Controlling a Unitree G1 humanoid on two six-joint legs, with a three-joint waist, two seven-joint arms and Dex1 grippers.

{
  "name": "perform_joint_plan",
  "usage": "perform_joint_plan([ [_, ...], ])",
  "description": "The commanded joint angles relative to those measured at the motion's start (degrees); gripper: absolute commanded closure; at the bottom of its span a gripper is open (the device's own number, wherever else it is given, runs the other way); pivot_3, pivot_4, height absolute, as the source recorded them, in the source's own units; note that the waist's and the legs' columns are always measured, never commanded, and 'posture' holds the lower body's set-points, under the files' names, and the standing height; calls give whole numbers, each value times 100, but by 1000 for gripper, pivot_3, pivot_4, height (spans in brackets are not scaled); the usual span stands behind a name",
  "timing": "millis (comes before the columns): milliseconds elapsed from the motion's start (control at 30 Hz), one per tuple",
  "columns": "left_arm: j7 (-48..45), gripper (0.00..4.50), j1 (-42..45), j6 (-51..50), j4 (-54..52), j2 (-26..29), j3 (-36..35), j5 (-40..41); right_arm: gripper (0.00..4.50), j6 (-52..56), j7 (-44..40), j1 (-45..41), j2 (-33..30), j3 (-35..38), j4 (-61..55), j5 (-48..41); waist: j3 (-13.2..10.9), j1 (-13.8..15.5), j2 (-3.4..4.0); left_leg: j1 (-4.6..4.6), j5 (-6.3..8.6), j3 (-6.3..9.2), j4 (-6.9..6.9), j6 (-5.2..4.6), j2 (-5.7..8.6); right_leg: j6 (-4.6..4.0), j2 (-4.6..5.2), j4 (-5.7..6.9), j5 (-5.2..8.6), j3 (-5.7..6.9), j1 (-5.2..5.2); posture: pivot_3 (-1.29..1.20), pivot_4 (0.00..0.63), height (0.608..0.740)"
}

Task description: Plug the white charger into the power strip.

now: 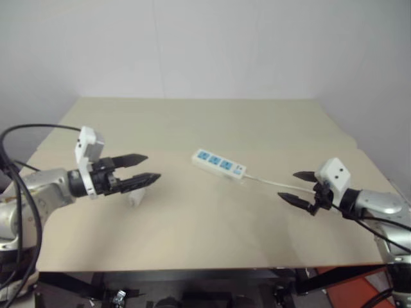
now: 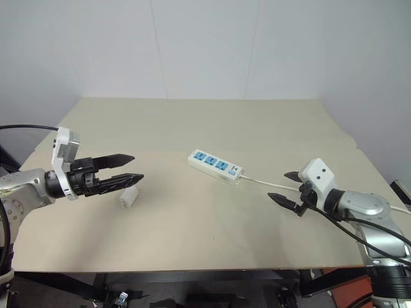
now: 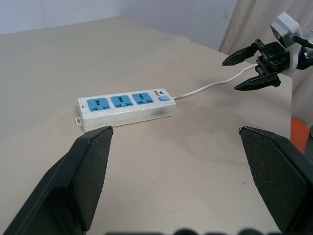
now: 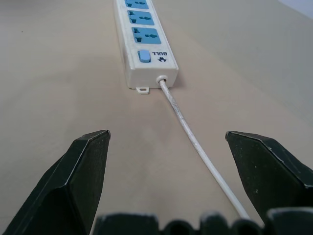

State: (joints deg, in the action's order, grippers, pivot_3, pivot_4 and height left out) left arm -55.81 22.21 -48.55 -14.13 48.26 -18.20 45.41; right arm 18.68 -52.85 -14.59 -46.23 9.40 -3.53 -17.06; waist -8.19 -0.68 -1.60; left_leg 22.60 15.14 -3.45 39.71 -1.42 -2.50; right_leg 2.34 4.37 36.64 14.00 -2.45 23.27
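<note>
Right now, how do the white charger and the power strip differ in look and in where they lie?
The white charger is a small plain block; the power strip is a long flat bar with three blue socket faces and a thin cord. The charger lies just under the left claw; the power strip lies near the table's middle, between the two claws. Both are white, rest on the table and are held by neither claw.

Power strip (image 1: 219, 164) flat on the tan table (image 1: 192, 224), near the middle, three blue sockets up, thin white cord (image 1: 276, 184) trailing toward the right gripper (image 1: 297, 187). Fingers there spread, empty, above the cord. Left gripper (image 1: 149, 169) likewise wide apart, hovering (nothing held) over the white charger (image 1: 135, 198), partly hidden beneath its fingertips. Well apart from the strip.
</note>
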Motion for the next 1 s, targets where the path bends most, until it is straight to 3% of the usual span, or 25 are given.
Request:
perform_joint_plan([
  [33, 4, 0, 53, 93, -38, 11, -60, 97, 52, -17, 35, -21, -102, 189, -174, -66, 0, 0, 0, 0, 0, 0, 0, 0, 0, 0, 0, 0, 0, 0, 0, 0, 150, 740],
  [467, 167, 0, 63, 228, -32, -144, 58, -21, 52, -212, 50, -20, -60, 144, -10, 12, -1, -1, -1, 0, 1, 0, -1, 0, 0, 0, 0, -2, 0, 0, 0, 0, 150, 740],
  [633, 183, 0, 115, 211, -75, -136, 49, 50, 52, -475, -50, -489, 215, -127, 634, 45, -2, -13, -3, 0, 1, 0, 0, 0, 0, 0, 0, -2, 0, 0, 0, 0, 150, 740],
  [1000, 213, 0, 259, 136, -190, -60, 125, 106, 52, -2216, -195, -3311, 1312, -1381, 5292, 1409, -37, -79, -3, -4, 0, -4, -13, 2, -2, -3, -3, -8, 0, -4, 4, 0, 150, 740],
])
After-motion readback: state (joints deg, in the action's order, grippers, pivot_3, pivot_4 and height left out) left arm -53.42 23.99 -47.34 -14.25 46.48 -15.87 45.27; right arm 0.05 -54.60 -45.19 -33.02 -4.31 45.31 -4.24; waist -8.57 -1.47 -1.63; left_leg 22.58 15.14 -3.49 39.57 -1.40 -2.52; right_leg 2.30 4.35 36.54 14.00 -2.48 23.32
